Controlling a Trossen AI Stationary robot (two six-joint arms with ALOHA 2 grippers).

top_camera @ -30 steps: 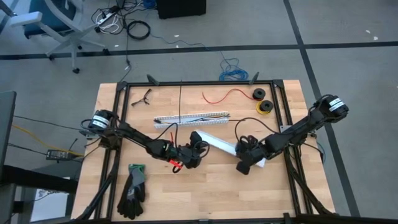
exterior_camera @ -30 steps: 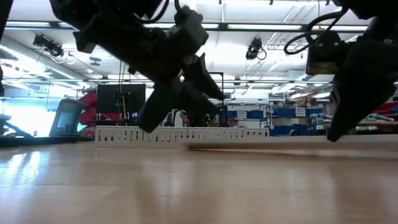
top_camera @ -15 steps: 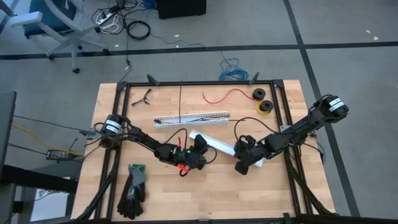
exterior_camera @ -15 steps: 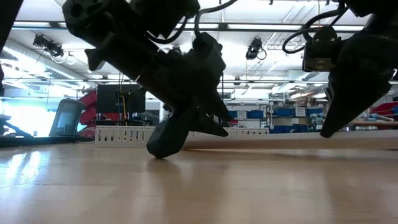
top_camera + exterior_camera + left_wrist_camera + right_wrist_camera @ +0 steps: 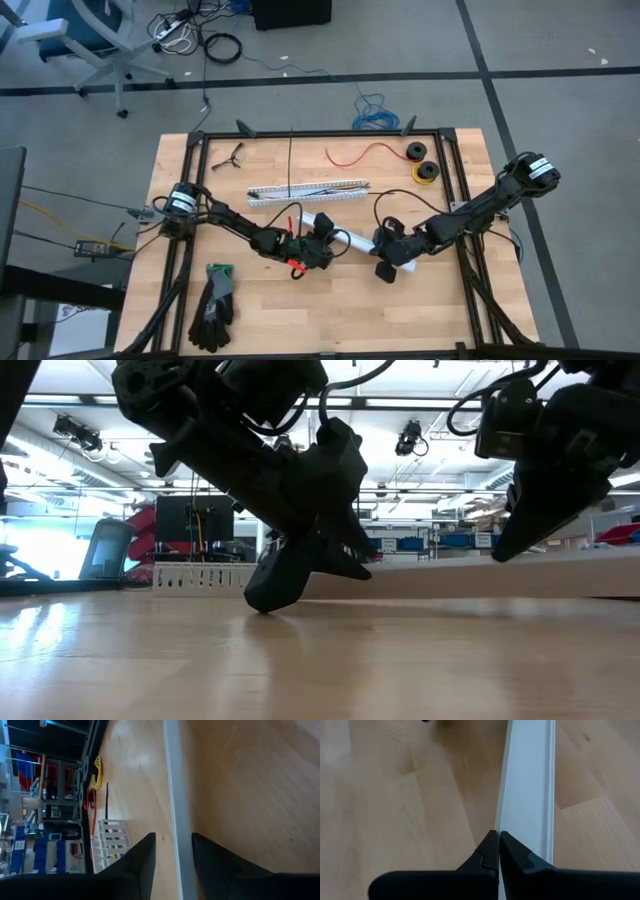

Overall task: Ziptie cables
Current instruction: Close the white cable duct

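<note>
the left gripper [image 5: 325, 243] is low over the middle of the desk [image 5: 420, 310], its jaws partly open on either side of one end of a plain white channel strip [image 5: 172, 795], not closed on it. the right gripper [image 5: 498, 851] is at the other end of this strip, jaws fully closed and holding its thin edge. the cables [image 5: 113, 851] lie in the white slotted channel [image 5: 310, 190] nearer the far edge of the desk. a pair of gloves [image 5: 213, 305] lies near the front left corner.
</note>
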